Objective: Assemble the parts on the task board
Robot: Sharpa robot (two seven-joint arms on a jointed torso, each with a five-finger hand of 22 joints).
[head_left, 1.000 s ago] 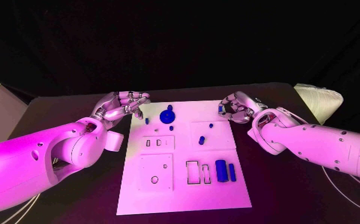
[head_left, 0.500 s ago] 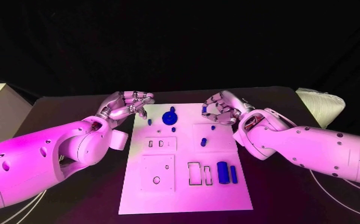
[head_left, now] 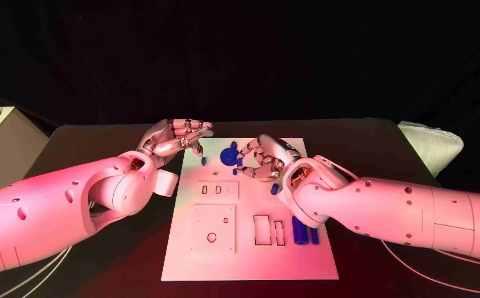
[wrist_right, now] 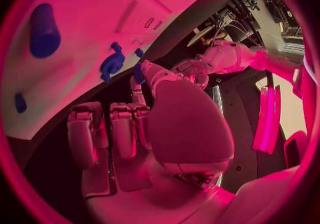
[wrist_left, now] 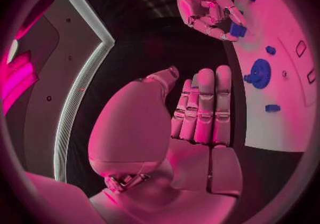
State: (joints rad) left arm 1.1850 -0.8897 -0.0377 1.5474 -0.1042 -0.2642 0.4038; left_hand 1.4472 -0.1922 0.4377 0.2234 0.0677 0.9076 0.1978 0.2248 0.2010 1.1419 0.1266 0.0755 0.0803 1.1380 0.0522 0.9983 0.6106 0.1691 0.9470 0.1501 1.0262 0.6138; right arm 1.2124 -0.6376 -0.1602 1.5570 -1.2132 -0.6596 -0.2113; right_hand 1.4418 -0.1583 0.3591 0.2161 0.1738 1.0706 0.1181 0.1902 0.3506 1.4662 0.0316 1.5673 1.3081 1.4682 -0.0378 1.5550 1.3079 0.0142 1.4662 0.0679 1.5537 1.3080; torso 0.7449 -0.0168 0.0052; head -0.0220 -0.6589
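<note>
The white task board (head_left: 250, 260) lies in the middle of the black table. A blue gear (head_left: 228, 154) stands near its far edge, with a small blue peg (head_left: 203, 161) to its left. My right hand (head_left: 262, 158) hovers just right of the gear and pinches a small blue part (wrist_left: 238, 31) at its fingertips. My left hand (head_left: 180, 137) floats over the board's far left corner and holds nothing, its fingers loosely bent. Another blue piece (head_left: 274, 188) sits mid-board. A larger blue cylinder (head_left: 298, 229) lies near the right edge, partly under my right forearm.
Rectangular slots (head_left: 268, 230) and a square plate with holes (head_left: 212, 227) mark the board's near half. A white bundle (head_left: 435, 144) lies at the table's right edge, and a pale box (head_left: 15, 142) stands at the left edge.
My right hand has moved left from the board's far right corner to beside the gear, still carrying the small blue part. The left hand stays where it was.
</note>
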